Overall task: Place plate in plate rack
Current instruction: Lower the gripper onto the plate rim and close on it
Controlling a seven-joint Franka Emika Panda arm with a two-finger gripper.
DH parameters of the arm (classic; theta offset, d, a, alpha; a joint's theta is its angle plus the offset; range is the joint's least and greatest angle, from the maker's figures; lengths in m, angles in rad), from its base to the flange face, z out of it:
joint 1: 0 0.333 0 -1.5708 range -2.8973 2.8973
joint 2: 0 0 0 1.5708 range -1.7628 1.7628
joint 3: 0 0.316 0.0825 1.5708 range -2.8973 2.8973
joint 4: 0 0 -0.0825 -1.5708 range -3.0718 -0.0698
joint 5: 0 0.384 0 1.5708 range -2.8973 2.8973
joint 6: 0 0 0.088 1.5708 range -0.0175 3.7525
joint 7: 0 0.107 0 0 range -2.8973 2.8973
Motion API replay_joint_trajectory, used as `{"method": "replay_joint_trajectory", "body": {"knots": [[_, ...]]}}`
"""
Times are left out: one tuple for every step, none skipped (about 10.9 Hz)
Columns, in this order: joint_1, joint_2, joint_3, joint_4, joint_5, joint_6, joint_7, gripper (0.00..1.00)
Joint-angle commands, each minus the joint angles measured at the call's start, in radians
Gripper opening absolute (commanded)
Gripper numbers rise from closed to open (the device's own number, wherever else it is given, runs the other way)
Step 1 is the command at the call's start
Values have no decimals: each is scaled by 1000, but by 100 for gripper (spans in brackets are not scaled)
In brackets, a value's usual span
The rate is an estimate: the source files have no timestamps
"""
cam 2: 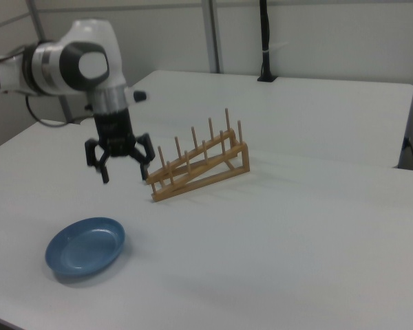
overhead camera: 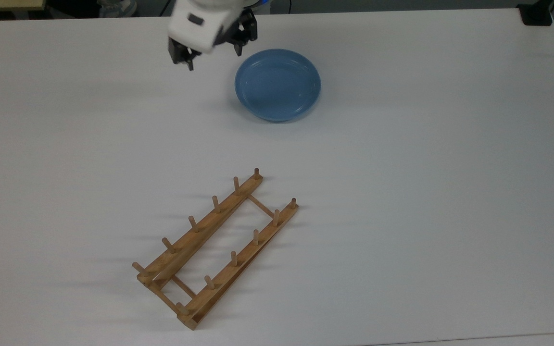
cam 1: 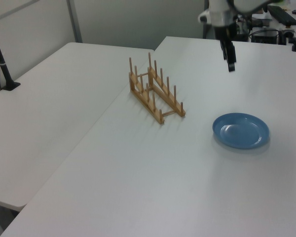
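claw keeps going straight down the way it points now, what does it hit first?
Most likely bare table. The open claw points down, hanging above the table just off the plate on the top view's left. Depth is uncertain, so one finger might clip the rim.

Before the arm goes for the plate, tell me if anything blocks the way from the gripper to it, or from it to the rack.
Nothing visible does. The open gripper hovers just off the plate's rim, on the top view's left, with bare table between the plate and the plate rack.
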Motion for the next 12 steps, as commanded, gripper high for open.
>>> {"method": "replay_joint_trajectory", "body": {"knots": [[38, 2, -5, -121, -27, 73, -29, 100], [40, 16, -4, -136, -27, 101, -26, 99], [51, 39, -5, -145, -28, 122, -17, 93], [66, 62, -5, -147, -37, 132, -14, 89], [77, 85, -5, -147, -51, 138, -8, 84], [83, 105, -5, -147, -63, 141, 12, 80], [92, 127, -4, -147, -74, 152, 38, 74], [106, 142, -5, -147, -82, 162, 60, 70], [115, 159, -5, -147, -88, 166, 72, 67], [118, 171, -4, -145, -95, 167, 72, 63], [121, 177, -4, -145, -100, 167, 74, 60], [123, 187, -5, -144, -100, 167, 74, 55]]}}
